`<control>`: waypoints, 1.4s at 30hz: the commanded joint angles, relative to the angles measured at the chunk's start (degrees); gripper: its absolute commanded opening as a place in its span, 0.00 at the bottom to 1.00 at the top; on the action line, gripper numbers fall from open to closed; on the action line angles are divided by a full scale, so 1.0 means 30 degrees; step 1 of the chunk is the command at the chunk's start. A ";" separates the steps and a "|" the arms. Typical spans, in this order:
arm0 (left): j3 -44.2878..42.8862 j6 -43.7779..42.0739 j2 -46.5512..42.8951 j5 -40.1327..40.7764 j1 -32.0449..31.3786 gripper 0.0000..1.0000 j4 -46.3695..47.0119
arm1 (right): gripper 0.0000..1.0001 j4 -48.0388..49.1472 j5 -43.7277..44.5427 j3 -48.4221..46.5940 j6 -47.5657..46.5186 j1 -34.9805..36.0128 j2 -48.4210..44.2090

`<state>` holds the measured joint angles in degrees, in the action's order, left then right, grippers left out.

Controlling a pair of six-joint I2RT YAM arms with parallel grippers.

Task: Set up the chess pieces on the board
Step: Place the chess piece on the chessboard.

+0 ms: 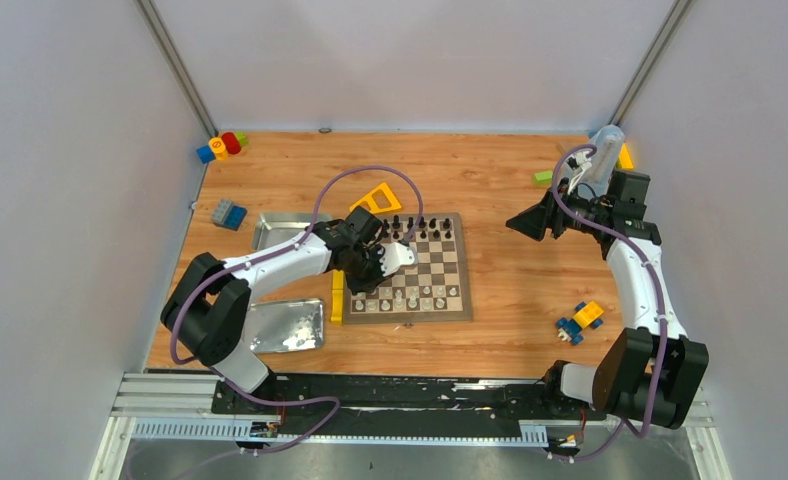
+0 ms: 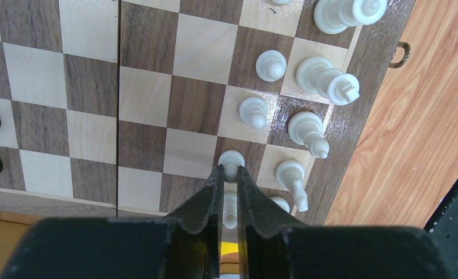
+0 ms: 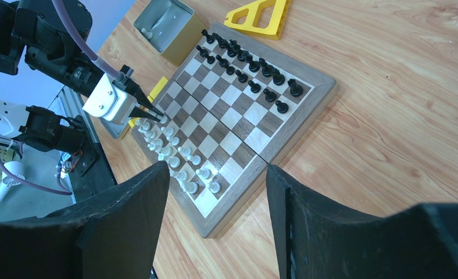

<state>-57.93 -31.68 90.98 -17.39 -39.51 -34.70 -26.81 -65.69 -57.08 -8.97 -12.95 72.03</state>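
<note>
White pawn (image 2: 231,158) clamped in left end effector (image 2: 231,170) at the near-left of the board (image 2: 145,93). Placement seems underway; next, a clean release. Right end effector (image 3: 218,168) gapes.

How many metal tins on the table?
2. One metal tin lies left of the board, by its far corner, partly under the left arm; the second tin sits off its near-left corner. The arm could hide more.
</note>
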 commanded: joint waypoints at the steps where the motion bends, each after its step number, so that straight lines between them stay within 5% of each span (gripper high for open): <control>1: 0.0078 -0.0338 0.0129 0.0048 -0.0018 0.19 0.0461 | 0.63 0.0301 -0.0663 -0.0691 -0.0351 -0.0034 0.0043; 34: -0.1067 0.0064 -0.2839 0.0050 0.0140 0.36 -0.0697 | 0.64 0.0293 -0.0803 -0.0690 -0.0320 -0.0041 0.0043; 42: -0.1273 0.1849 -0.4072 -0.0520 0.2875 0.38 -0.0004 | 0.64 0.0320 -0.0846 -0.0691 -0.0320 -0.0039 0.0065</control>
<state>-59.66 -30.11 81.73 -17.93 -35.40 -36.67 -26.81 -66.15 -57.08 -8.95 -12.95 72.03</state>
